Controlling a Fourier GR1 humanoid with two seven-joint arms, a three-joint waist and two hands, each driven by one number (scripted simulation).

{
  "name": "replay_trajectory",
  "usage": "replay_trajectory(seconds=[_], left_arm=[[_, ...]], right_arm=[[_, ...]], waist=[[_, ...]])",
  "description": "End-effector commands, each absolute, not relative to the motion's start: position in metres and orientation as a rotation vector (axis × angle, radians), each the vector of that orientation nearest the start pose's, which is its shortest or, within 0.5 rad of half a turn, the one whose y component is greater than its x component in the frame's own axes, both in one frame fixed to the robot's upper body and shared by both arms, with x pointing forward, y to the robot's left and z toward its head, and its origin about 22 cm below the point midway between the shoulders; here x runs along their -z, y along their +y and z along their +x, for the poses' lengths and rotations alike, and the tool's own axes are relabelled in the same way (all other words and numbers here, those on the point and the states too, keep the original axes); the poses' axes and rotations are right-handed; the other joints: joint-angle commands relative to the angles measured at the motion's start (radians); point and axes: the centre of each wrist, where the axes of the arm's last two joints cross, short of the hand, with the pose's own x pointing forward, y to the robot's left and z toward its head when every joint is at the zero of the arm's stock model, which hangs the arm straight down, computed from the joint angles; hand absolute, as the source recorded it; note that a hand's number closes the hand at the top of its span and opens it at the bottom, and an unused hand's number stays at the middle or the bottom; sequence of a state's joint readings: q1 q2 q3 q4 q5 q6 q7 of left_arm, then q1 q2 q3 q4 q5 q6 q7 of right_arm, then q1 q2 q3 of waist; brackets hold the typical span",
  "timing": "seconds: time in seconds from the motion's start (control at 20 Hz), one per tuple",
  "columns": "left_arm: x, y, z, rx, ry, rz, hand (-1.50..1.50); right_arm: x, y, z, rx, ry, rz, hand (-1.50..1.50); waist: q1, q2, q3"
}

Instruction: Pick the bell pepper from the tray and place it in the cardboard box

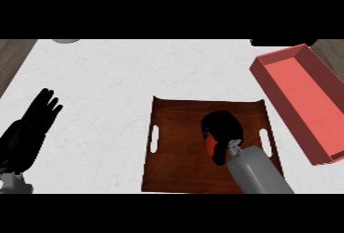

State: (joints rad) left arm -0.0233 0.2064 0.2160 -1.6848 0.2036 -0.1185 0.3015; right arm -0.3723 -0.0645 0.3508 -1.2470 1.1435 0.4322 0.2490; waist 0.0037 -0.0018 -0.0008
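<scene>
We count one tray point(181, 168), one box point(295, 91) (reddish), and one bell pepper point(210, 144) clasped in our curled right hand point(222, 125); our left hand point(32, 126) rests open.

The right hand point(222, 125) is black and rounded, joined through a small pale wrist piece point(233, 146) to a smooth, grey, cylindrical right forearm point(259, 175). The left hand point(32, 124) is black as well, with slim tapering fingers point(46, 98); the left forearm point(13, 183) shows grey behind it.

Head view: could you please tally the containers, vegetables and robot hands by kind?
Tray: 1
Red box: 1
Hands (left hand, right hand): 2
Bell pepper, mostly hidden under the right hand: 1
Total: 5
</scene>
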Motion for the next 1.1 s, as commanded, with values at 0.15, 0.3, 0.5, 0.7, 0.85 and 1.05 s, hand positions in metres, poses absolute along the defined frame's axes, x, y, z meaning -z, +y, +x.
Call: replay_trajectory(seconds=[0.15,0.3,0.5,0.7,0.85,1.05], left_arm=[[-0.062,0.320,0.261,-0.044,-1.453,0.047,0.00],[-0.059,0.308,0.246,-0.033,-1.455,0.046,0.00],[-0.061,0.318,0.251,-0.034,-1.446,0.050,0.00],[-0.044,0.314,0.245,-0.035,-1.440,0.042,0.00],[-0.050,0.322,0.244,-0.027,-1.434,0.052,0.00],[-0.056,0.321,0.240,-0.047,-1.433,0.060,0.00]], right_arm=[[-0.035,-0.152,0.359,-1.247,-0.922,-0.742,1.50],[-0.043,-0.157,0.383,-1.061,-0.848,-0.782,1.50],[-0.039,-0.143,0.394,-1.033,-0.858,-0.912,1.50],[-0.049,-0.140,0.398,-1.007,-0.949,-0.993,1.50],[-0.080,-0.152,0.404,-0.978,-1.030,-1.047,1.50],[-0.121,-0.108,0.383,-0.951,-1.163,-1.110,1.50]], waist=[[0.001,0.011,0.001],[0.027,0.012,0.002],[0.015,0.007,0.001],[0.006,0.004,0.001],[0.001,0.002,0.001],[-0.010,-0.007,0.000]])
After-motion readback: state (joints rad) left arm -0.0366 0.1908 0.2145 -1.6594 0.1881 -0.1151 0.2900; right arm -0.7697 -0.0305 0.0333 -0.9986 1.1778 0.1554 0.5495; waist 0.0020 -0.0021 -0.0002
